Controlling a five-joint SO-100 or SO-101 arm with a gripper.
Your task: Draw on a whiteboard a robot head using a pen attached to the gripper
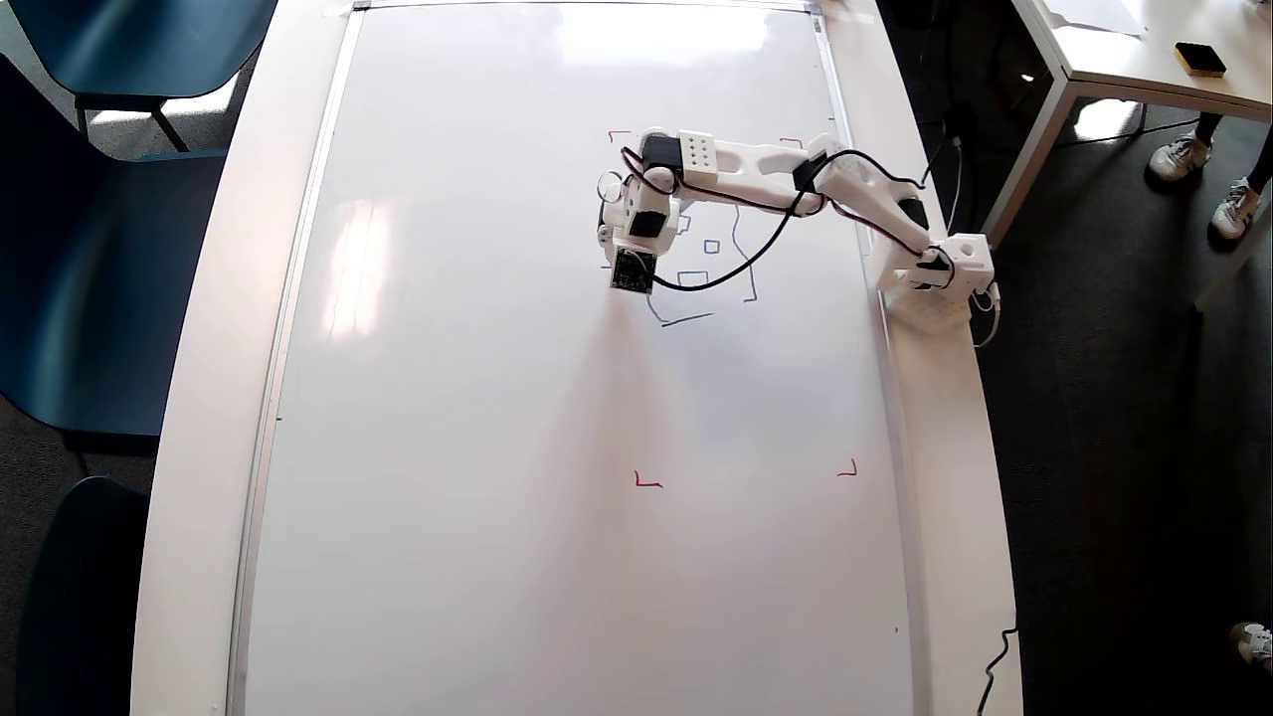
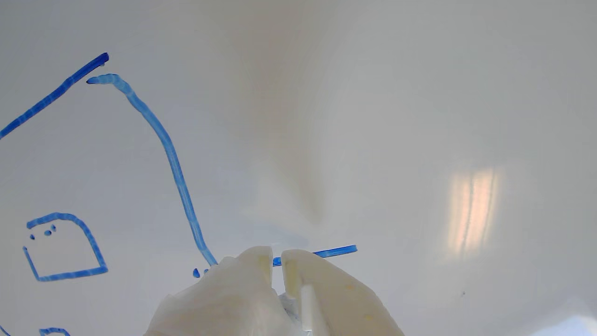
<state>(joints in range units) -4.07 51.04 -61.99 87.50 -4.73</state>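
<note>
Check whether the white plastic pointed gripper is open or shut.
Shut: the white plastic pointed gripper shows only a narrow slit between its tips; the pen itself is hidden.

Overhead view: bright, even daylight. The whiteboard [image 1: 557,447] carries broad glare at its top edge and 1 soft window reflection at left. Frame edges bow from fisheye distortion. Floor areas are dark. Wrist view: sharp blue lines, 1 warm reflection patch at right, a faint shadow centrally; the gripper [image 2: 277,261] is slightly blurred.
</note>
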